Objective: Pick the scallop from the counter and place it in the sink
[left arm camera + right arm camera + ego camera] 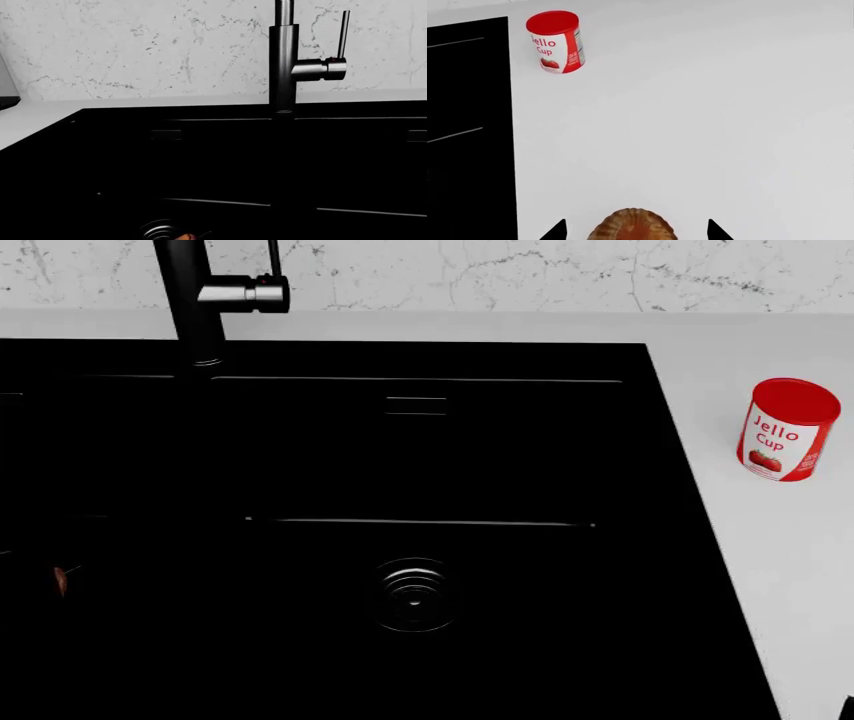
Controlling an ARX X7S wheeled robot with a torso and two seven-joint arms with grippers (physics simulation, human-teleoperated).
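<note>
Scallop (632, 225) sits on the counter (707, 125) centred between the right gripper's (634, 231) wide-spread fingers (555, 231), not gripped; left gripper's state can't be told.

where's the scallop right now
Only the right wrist view shows it: the scallop lies on the white counter between the open right gripper's jaws, away from the jello cup and sink.

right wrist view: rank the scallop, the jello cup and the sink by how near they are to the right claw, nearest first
1. The scallop, on the counter between the two tips of the right claw, apparently untouched.
2. The sink, its black edge off to one side of the claw.
3. The jello cup, upright on the counter, well ahead, close to the sink's far corner.
</note>
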